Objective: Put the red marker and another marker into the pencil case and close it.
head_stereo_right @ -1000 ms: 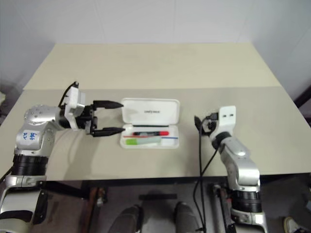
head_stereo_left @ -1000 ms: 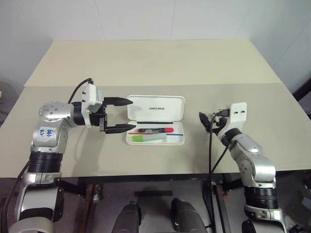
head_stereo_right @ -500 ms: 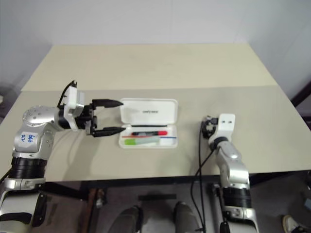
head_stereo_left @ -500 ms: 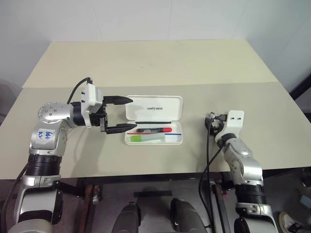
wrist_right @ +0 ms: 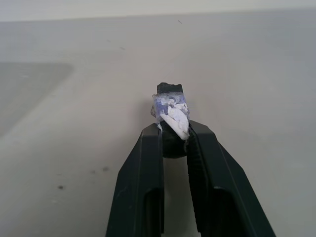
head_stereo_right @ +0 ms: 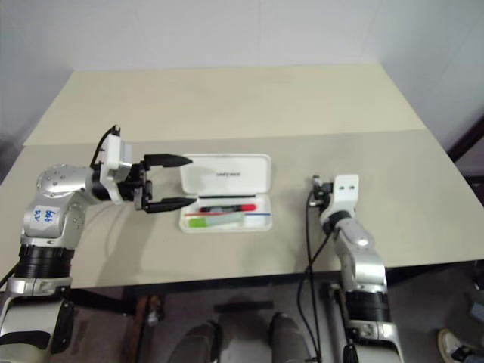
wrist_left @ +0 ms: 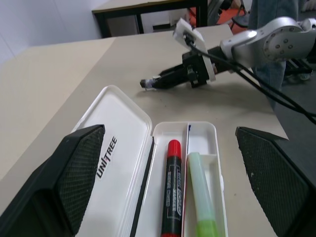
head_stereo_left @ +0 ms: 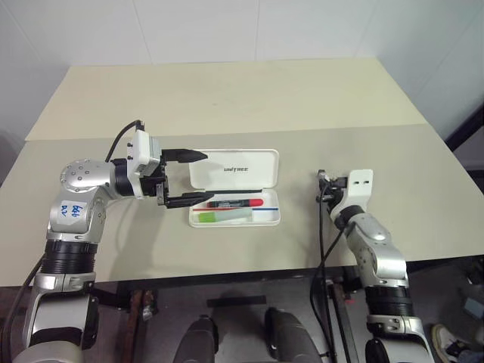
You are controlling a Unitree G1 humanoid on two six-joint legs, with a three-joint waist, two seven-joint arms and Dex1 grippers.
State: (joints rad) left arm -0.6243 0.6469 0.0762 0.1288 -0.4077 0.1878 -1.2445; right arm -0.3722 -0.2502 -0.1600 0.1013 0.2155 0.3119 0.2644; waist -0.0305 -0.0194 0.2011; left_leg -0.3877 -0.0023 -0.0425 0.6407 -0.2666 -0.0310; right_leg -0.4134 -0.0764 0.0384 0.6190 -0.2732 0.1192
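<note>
Left pincer (head_stereo_left: 186, 178) level beside pencil case (head_stereo_left: 234, 168), fingers spread wide

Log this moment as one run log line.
white plastic pencil case: open | red-capped black marker: inside | left gripper: open beside case | right gripper: shut

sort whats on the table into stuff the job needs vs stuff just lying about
Needed: pencil case, lid open; red marker inside it; green marker beside it in the case.

Lying about: nothing loose; just the table itself.

pencil case (head_stereo_left: 234, 187) mid-table (head_stereo_left: 227, 98) — lid behind tray, red marker (head_stereo_left: 236, 203) inside, left pincer (head_stereo_left: 195, 178) just left
</note>
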